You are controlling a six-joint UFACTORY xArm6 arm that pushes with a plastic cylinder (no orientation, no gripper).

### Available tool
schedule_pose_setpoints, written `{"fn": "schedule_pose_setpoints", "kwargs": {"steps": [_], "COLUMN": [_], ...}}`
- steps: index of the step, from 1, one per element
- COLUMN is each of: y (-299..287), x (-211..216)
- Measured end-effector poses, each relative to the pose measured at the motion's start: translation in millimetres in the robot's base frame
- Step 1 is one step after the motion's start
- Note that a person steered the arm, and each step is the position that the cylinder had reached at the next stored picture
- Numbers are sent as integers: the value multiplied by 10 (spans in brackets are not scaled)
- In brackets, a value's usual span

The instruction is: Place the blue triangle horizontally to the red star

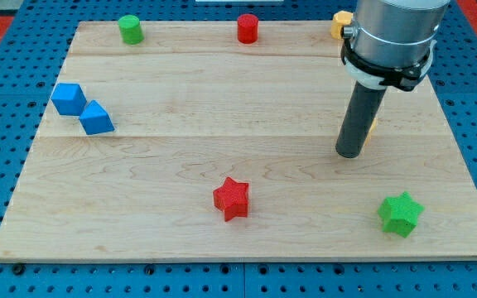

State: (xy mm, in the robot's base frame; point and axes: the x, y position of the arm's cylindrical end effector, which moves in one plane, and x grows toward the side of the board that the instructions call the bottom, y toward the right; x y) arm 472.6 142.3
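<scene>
Risk: my tip (349, 154) is far from the blue triangle (97, 118).
No grasping hand fitted, so nothing held; crossing the table (180, 165) leftward may clip the adjoining blue cube (69, 98) or red star (232, 199); a yellowish block (373, 127) seems hidden behind.

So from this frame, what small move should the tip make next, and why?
Probably sweep my tip toward the view's left, to the far-left side of the blue triangle. The tip stands far from it, at the view's right. The triangle sits at the left edge touching the blue cube, higher than the red star.
</scene>
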Motion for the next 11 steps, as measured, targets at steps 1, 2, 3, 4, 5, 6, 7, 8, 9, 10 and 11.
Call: {"fn": "schedule_pose_setpoints", "kwargs": {"steps": [1, 2, 3, 4, 5, 6, 7, 8, 9, 10, 11], "y": [-517, -1061, -1364, -1462, -1585, -1621, -1822, -2290, -2758, -3073, -3392], "x": [-8, -64, -199, -384, -526, -564, -564, -566, -619, -777, -866]}}
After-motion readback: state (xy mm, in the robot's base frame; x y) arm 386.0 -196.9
